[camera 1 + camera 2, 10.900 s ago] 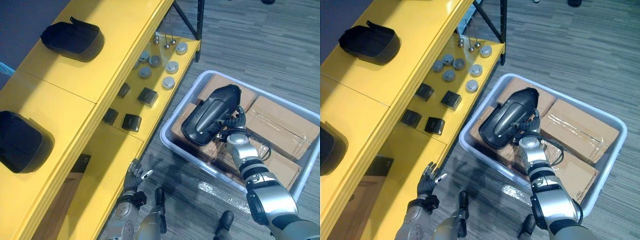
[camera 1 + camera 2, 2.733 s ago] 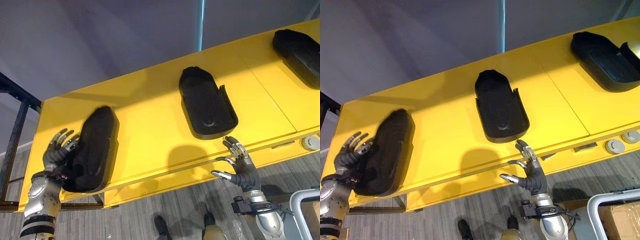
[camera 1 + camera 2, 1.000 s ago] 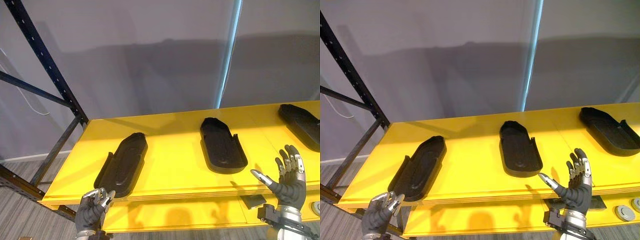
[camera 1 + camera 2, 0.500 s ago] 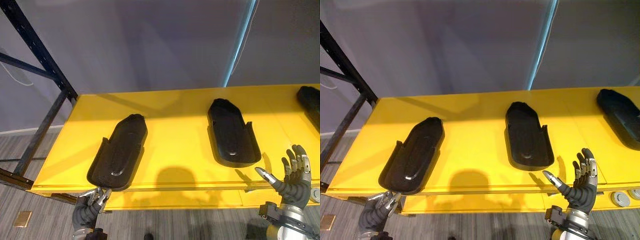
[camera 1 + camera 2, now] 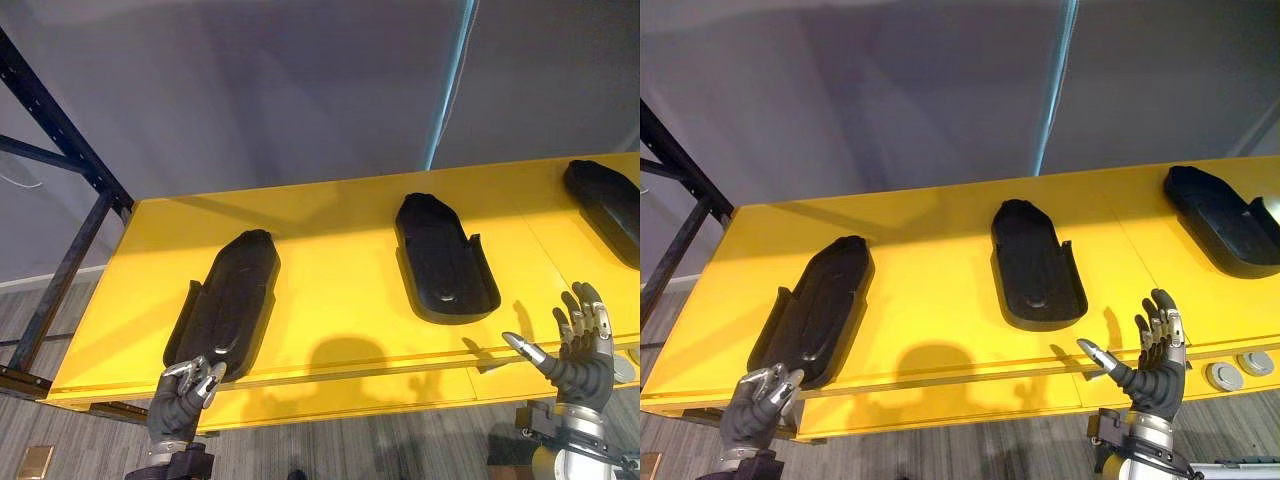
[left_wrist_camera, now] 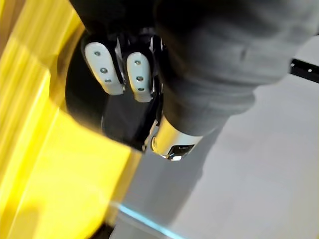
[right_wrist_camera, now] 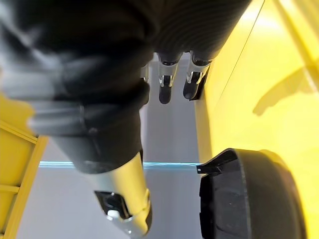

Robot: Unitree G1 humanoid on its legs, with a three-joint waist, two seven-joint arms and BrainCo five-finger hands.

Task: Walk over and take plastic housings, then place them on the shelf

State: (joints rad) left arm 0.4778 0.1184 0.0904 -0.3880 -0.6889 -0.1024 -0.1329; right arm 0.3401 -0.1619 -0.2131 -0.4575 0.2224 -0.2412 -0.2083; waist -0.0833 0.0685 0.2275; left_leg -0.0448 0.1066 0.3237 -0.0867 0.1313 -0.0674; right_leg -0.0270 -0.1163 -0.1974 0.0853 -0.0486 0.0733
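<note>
Yellow shelf (image 5: 340, 300), three black housings laid flat on it, both hands empty.

The left housing (image 5: 225, 300), middle housing (image 5: 445, 258) and right housing (image 5: 605, 200) lie well apart along the top. The left hand (image 5: 180, 398) sits at the front edge, just beside the left housing's near end, fingers curled on nothing. The right hand (image 5: 575, 365) hovers before the edge, fingers spread apart. Judgement: the placing step looks unfinished. The next move calls for pushing the left housing back from the edge with the closed left hand, then fetching another.
</note>
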